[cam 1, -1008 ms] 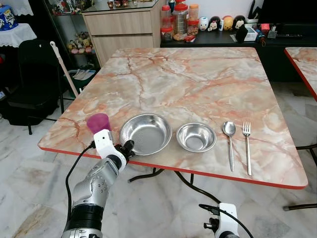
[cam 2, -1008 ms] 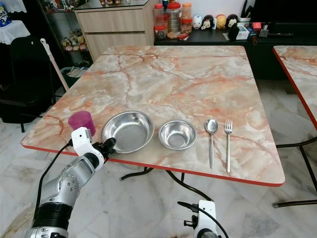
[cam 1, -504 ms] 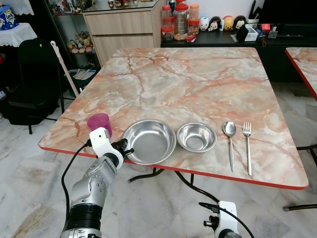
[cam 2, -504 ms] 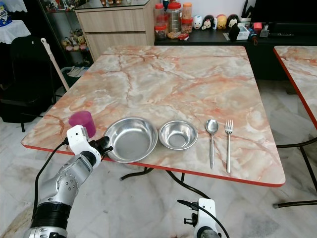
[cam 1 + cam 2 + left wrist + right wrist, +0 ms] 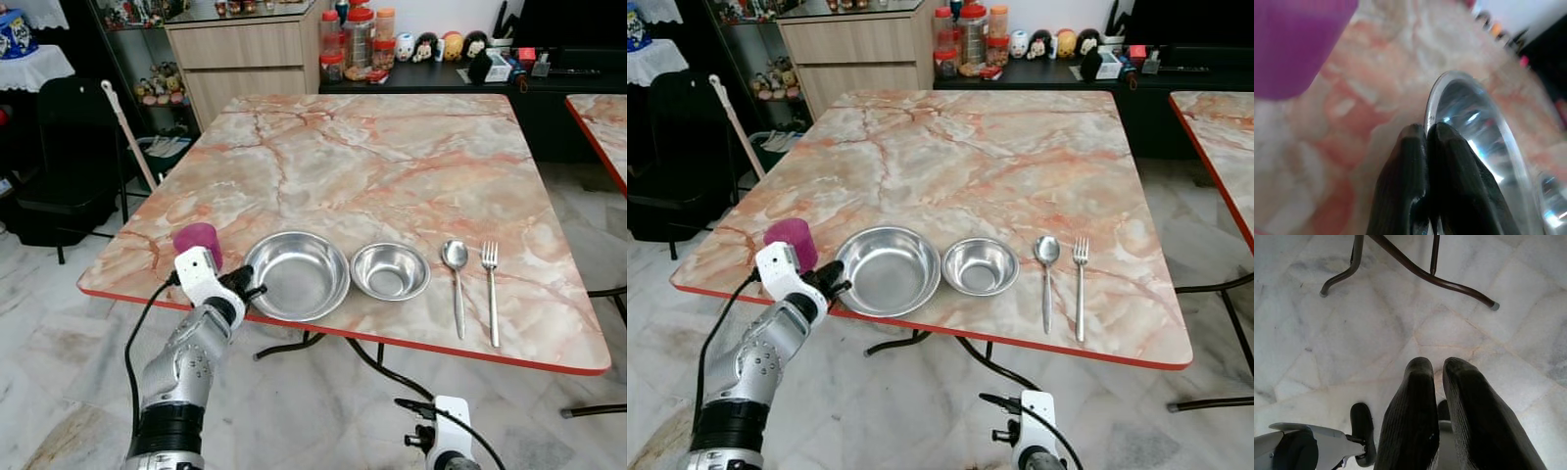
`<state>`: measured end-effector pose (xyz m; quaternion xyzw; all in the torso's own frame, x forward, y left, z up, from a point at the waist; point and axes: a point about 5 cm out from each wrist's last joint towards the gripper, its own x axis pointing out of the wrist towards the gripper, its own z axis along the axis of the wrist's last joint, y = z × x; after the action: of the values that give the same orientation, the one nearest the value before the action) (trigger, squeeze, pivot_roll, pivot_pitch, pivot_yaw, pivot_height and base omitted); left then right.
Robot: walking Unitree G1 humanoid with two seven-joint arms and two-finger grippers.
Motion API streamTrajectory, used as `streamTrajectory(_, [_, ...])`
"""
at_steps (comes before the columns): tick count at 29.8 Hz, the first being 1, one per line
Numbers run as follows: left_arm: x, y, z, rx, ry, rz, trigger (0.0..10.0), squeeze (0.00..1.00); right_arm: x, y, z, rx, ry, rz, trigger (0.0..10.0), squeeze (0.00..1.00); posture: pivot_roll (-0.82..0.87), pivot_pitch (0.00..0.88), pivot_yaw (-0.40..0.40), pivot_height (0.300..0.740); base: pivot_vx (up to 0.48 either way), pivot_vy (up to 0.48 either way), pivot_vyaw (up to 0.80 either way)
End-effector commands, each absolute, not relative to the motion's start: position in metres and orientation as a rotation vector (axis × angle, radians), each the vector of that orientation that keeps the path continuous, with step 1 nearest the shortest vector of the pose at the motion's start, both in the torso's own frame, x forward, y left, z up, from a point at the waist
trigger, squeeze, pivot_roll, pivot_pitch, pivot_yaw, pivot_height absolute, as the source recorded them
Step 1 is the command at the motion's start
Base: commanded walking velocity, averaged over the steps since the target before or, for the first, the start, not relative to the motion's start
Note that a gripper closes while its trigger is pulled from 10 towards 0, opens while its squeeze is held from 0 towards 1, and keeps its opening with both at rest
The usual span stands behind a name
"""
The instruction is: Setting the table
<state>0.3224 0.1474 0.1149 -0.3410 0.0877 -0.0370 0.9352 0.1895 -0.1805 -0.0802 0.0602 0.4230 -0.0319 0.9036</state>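
Note:
A large steel bowl point(image 5: 297, 276) sits near the front edge of the marble table point(image 5: 392, 157). My left gripper point(image 5: 250, 291) is shut on its left rim; in the left wrist view the black fingertips point(image 5: 1413, 142) pinch the thin rim of the bowl point(image 5: 1474, 122). A purple cup point(image 5: 199, 240) stands just left of the bowl, close behind my wrist. To the bowl's right lie a small steel bowl point(image 5: 390, 271), a spoon point(image 5: 455, 274) and a fork point(image 5: 489, 284) in a row. My right gripper point(image 5: 1437, 369) hangs idle below the table, shut, over the floor.
A black chair point(image 5: 69, 147) and a leaning stick point(image 5: 125, 132) stand at the left. A wooden cabinet point(image 5: 245, 59) and a dark shelf with jars point(image 5: 353, 39) are behind the table. A second table's corner point(image 5: 598, 122) shows at the right. Table legs point(image 5: 1400, 264) cross the marble floor.
My left gripper has dragged the large bowl a little to the right and toward the front edge, so it now sits close beside the small bowl. The right arm has stayed still.

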Motion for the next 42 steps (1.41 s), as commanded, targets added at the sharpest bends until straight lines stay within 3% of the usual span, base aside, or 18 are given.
streamTrajectory(1, [0.322, 0.157, 0.124, -0.714, 0.102, -0.058, 0.0, 0.00, 0.190, -0.178, -0.080, 0.124, 0.880, -0.053, 10.0, 0.00, 0.03, 0.000, 0.063, 0.714, 0.000, 0.000, 0.00])
streamTrajectory(4, [0.322, 0.158, 0.131, -0.742, 0.050, -0.061, 0.0, 0.00, 0.190, -0.178, -0.080, 0.123, 0.879, -0.051, 10.0, 0.00, 0.03, 0.000, 0.060, 0.714, 0.000, 0.000, 0.00])
streamTrajectory(5, [0.323, 0.159, 0.132, -0.744, 0.040, -0.060, 0.5, 0.00, 0.190, -0.178, -0.080, 0.122, 0.880, -0.050, 10.0, 0.00, 0.03, 0.000, 0.060, 0.714, 0.000, 0.000, 0.00])
streamTrajectory(6, [0.323, 0.159, 0.133, -0.748, 0.028, -0.061, 2.9, 0.00, 0.190, -0.178, -0.080, 0.121, 0.880, -0.050, 10.0, 0.00, 0.03, 0.000, 0.060, 0.714, 0.000, 0.000, 0.00])
streamTrajectory(7, [0.323, 0.159, 0.135, -0.759, 0.011, -0.062, 10.0, 0.00, 0.190, -0.178, -0.080, 0.120, 0.880, -0.049, 10.0, 0.00, 0.02, 0.000, 0.058, 0.714, 0.000, 0.000, 0.00])
streamTrajectory(22, [0.333, 0.147, 0.167, -0.880, -0.195, -0.118, 10.0, 0.00, 0.191, -0.176, -0.080, 0.094, 0.870, -0.014, 10.0, 0.00, 0.01, 0.000, 0.054, 0.714, 0.000, 0.000, 0.00])
streamTrajectory(31, [0.345, 0.139, 0.178, -0.839, -0.250, -0.129, 10.0, 0.00, 0.193, -0.174, -0.079, 0.098, 0.860, -0.013, 10.0, 0.00, -0.02, 0.000, 0.066, 0.714, 0.000, 0.000, 0.00])
streamTrajectory(42, [0.349, 0.132, 0.182, -0.828, -0.279, -0.135, 10.0, 0.00, 0.187, -0.181, -0.081, 0.090, 0.876, -0.045, 10.0, 0.00, -0.02, 0.000, 0.053, 0.714, 0.000, -0.311, -0.29])
